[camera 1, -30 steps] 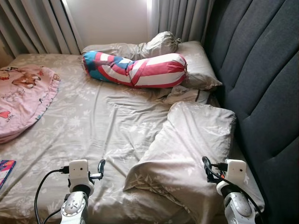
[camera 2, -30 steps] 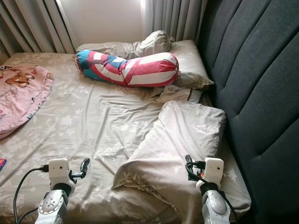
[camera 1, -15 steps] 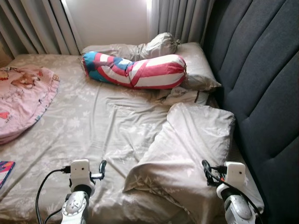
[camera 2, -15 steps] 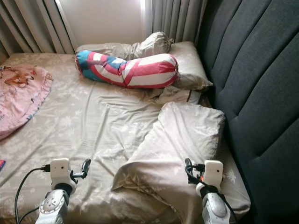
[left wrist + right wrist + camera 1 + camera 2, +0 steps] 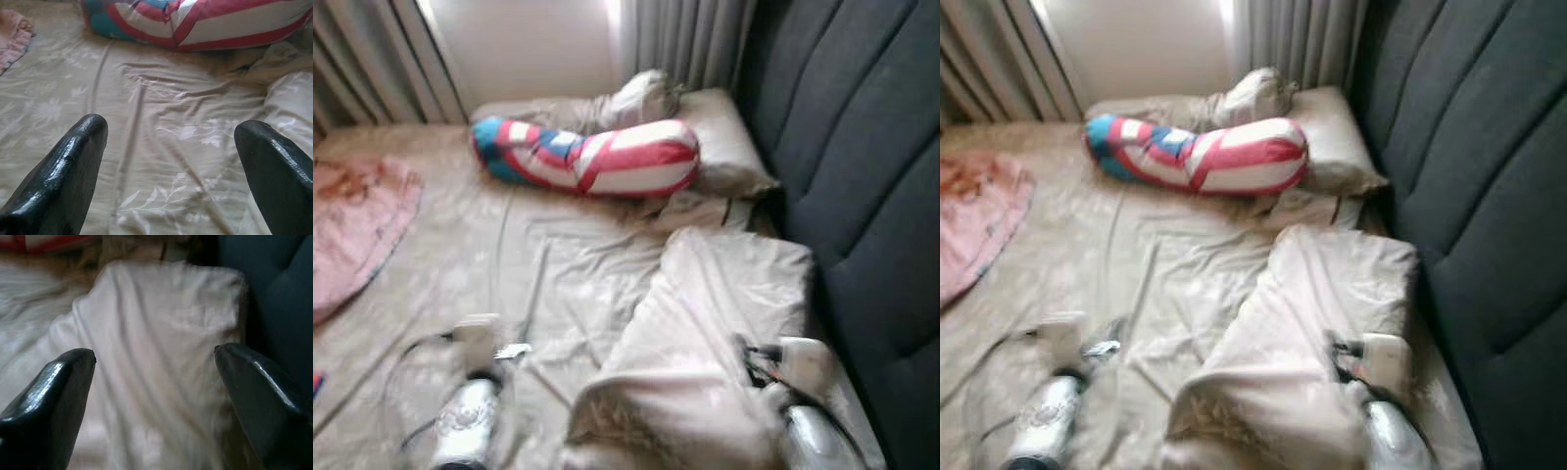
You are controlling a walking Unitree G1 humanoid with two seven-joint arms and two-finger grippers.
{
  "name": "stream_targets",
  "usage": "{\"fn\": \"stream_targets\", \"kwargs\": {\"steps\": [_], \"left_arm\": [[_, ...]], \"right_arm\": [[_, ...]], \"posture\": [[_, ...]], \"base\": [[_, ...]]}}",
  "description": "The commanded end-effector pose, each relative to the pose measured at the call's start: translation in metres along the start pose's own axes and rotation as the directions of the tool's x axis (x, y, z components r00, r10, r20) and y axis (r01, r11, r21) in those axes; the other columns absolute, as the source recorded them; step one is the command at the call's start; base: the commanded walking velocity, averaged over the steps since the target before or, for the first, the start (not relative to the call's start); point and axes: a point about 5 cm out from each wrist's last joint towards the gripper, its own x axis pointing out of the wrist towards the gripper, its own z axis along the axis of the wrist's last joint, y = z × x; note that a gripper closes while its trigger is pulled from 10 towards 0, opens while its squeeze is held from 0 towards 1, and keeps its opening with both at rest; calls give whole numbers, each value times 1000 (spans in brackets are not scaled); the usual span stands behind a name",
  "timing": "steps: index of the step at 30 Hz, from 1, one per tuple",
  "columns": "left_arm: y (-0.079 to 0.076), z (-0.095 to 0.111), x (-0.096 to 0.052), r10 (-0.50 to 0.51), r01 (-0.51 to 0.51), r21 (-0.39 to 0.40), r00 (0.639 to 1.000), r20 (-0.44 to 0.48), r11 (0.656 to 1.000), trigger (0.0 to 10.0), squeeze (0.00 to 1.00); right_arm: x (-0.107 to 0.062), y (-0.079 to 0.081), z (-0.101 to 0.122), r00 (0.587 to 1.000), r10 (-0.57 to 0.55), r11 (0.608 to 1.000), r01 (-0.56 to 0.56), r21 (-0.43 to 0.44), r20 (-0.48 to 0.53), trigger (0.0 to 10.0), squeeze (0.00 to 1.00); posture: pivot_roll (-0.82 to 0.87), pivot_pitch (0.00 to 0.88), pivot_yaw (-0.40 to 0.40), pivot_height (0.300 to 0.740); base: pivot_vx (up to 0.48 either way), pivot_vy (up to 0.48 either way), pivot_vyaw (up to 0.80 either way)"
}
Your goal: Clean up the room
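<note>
Both grippers are held high over the bed with fingers spread wide and nothing between them: the right gripper (image 5: 154, 382) directly above the crumpled beige pillow (image 5: 161, 333), the left gripper (image 5: 171, 161) over bare sheet (image 5: 161, 122). To straighten that pillow, the right gripper probably should drop onto its near edge and pinch a firm fold, not loose cover. Ahead of the left gripper lies the striped bolster (image 5: 215, 22). Head views are smeared by motion, so the pillow's near corner and the pink blanket (image 5: 357, 225) read poorly.
</note>
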Motion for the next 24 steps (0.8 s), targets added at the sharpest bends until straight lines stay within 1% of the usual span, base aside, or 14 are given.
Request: {"fn": "stream_targets", "kwargs": {"steps": [1,4,24], "left_arm": [[18,-13,-10,58,-58,3,997,-59,998,10000,0],[18,-12,-10,57,-57,3,997,-58,998,10000,0],[17,-12,-10,54,-53,6,997,-58,999,10000,0]], "right_arm": [[4,12,2,1000,24,1000,-24,10,5,10000,0],[4,10,1,1000,2,1000,-2,13,-5,10000,0],[4,8,1,1000,-3,1000,3,12,-10,10000,0]], "posture": [[-56,0,-41,740],[-56,0,-42,740],[-57,0,-44,740]], "base": [[0,0,0],[0,0,0],[0,0,0]]}}
